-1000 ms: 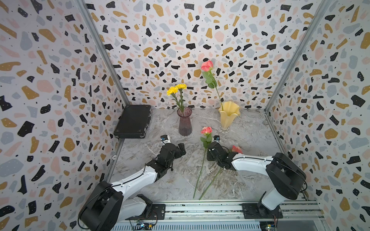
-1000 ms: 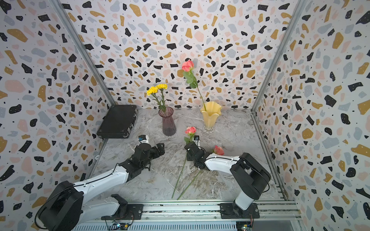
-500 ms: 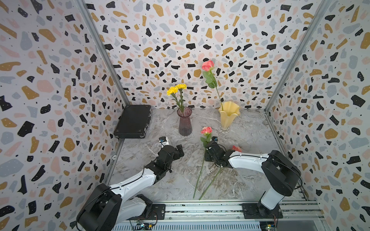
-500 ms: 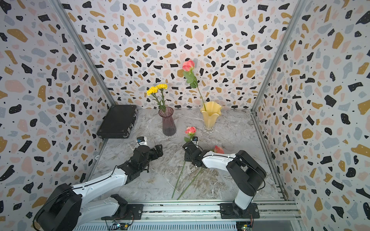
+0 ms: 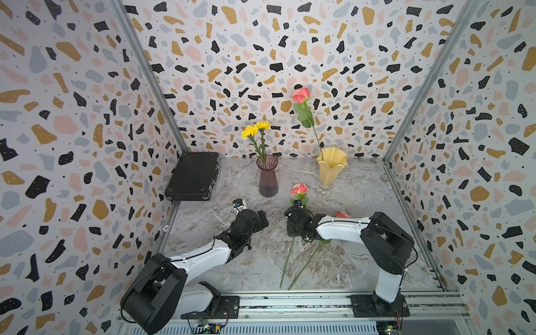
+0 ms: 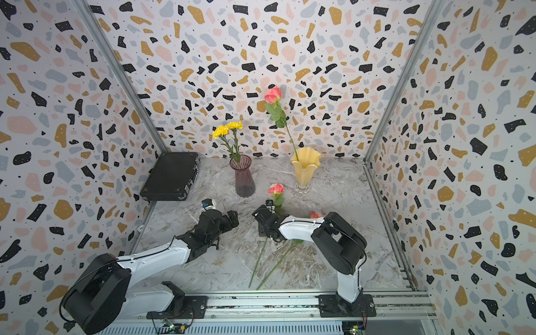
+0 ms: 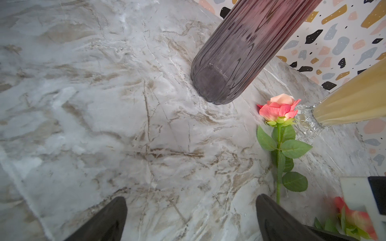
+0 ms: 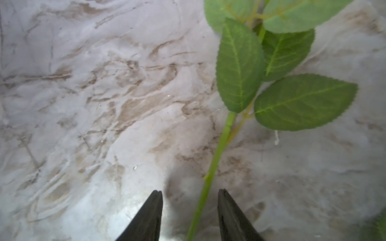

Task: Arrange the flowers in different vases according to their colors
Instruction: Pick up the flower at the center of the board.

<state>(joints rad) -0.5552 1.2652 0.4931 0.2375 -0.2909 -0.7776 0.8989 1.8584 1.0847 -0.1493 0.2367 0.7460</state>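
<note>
two roses down on the surface [image 5: 362, 188], right fingers [image 8: 229, 212] astride one stem
right fingers part-open, one on each side of the pink rose's [image 5: 298, 189] stem, not clamped on it; its bloom lies just beside the yellow vase's [image 5: 330, 168] foot. second rose [image 5: 342, 215] lies near that vase, partly under the right arm. third rose [image 5: 301, 95] stands in it. yellow flowers [image 5: 255, 129] sit in the purple vase [image 5: 268, 179] beside it. left fingers [image 7: 277, 219] wide apart, empty.
</note>
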